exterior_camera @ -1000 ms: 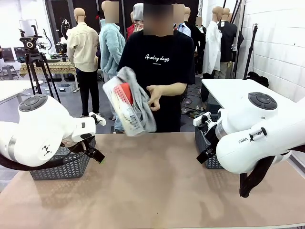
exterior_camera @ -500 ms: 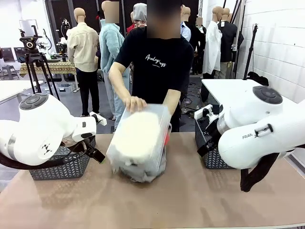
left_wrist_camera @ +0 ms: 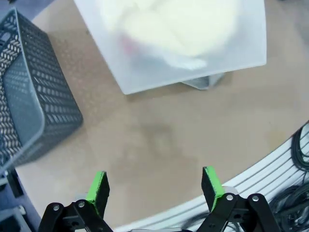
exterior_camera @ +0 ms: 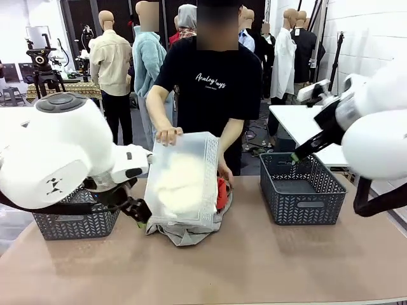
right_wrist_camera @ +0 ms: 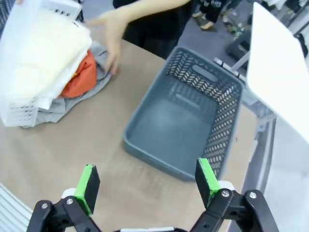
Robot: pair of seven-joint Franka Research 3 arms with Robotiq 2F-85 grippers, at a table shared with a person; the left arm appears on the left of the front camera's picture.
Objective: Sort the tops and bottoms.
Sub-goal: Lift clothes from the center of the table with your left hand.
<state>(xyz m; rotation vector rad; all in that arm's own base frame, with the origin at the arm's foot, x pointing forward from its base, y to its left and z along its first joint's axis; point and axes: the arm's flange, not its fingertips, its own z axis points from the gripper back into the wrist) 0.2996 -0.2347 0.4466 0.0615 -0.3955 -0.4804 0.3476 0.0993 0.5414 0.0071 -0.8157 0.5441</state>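
Held wide apart and empty over bare table (left_wrist_camera: 159, 140): left gripper (left_wrist_camera: 154, 186), moving toward the middle of the table. Off to its side, grey basket (left_wrist_camera: 29, 96), contents hidden. Ahead, white bin (left_wrist_camera: 183, 53) upturned by a person's hand (exterior_camera: 168, 135), seemingly to dump clothes. Right gripper (right_wrist_camera: 145, 186) likewise spread and empty, with second grey basket (right_wrist_camera: 183, 125) empty just ahead. Beyond, cream top (right_wrist_camera: 43, 53) and orange-red top (right_wrist_camera: 79, 77) under that bin.

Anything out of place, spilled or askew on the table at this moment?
Yes: the white bin stands tipped over mid-table, steadied by the person's hand, with a cream top, an orange-red top and grey cloth spilling out beneath it in a heap. The right-hand grey basket sits upright and empty.
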